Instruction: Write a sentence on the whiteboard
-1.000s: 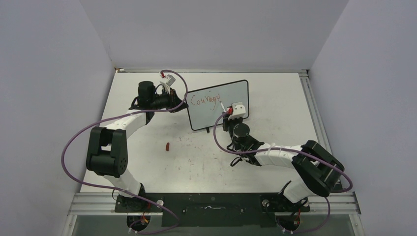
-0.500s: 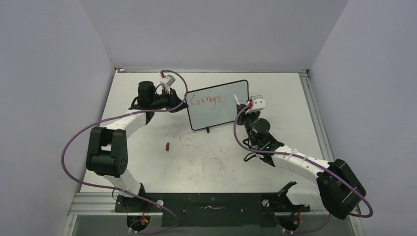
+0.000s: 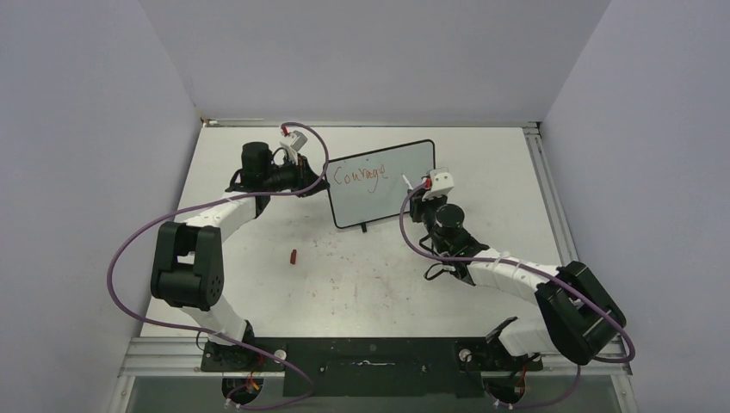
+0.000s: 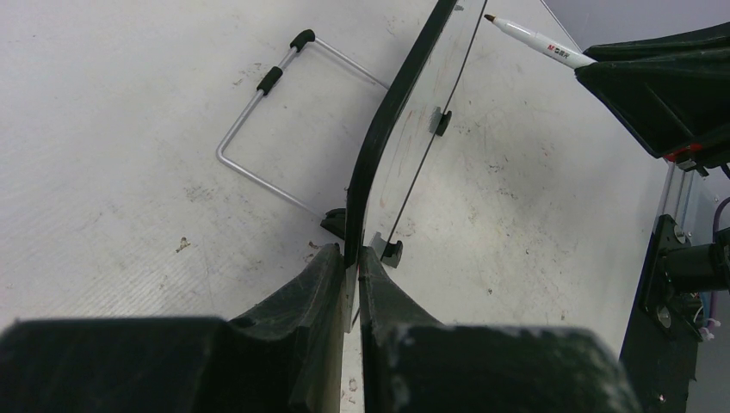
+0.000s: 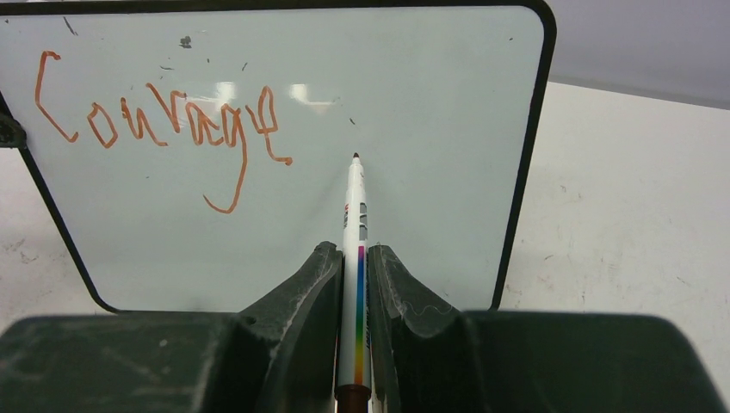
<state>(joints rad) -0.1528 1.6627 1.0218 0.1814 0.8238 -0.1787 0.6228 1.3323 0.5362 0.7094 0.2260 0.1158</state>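
Gripping the marker tight by its barrel, the right gripper is pointing the tip at the whiteboard, just right of the sentence (only "Courage" in red); I cannot tell whether the tip is touching. The left gripper is pinching the board's left frame edge. The board is standing at the far middle of the table. A small red piece is lying nearer the left arm.

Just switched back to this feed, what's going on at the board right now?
The left gripper is clamped on the left edge of the whiteboard, which stands on the table. The right gripper holds a marker pointed at the board just right of the red word, "Courage", the only writing there. Whether the tip touches is unclear. A small red object lies on the table.
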